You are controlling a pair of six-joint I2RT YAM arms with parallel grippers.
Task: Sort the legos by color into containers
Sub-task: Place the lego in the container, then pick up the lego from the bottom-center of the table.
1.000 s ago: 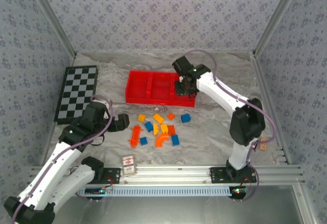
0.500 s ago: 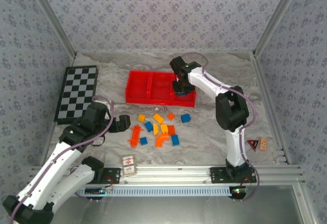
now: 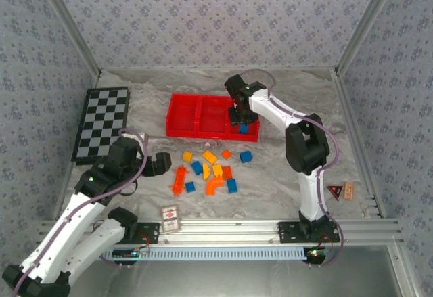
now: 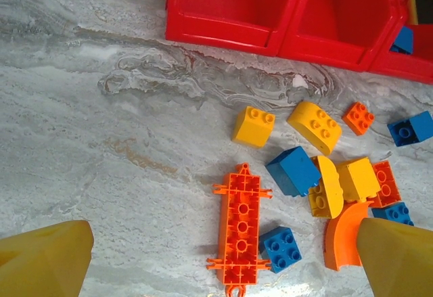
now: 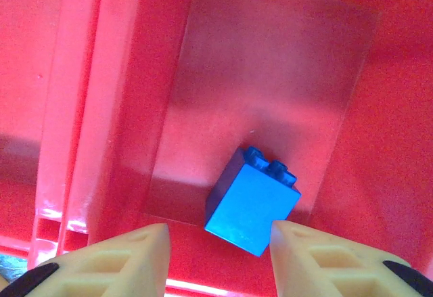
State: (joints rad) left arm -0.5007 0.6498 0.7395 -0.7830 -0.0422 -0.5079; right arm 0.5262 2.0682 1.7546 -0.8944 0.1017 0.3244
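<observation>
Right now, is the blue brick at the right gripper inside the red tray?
Inside: the blue brick lies on the floor of the red tray's right-end compartment, beneath the open right gripper.

Checkerboard (image 3: 101, 122) at left, white card (image 3: 170, 218) at near edge, marbled tabletop (image 3: 284, 175), patterned walls (image 3: 216, 19)

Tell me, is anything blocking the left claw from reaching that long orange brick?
Nothing visible does. Bare table lies between the open left gripper and the long orange brick; a small blue brick sits beside it, not in front.
</observation>
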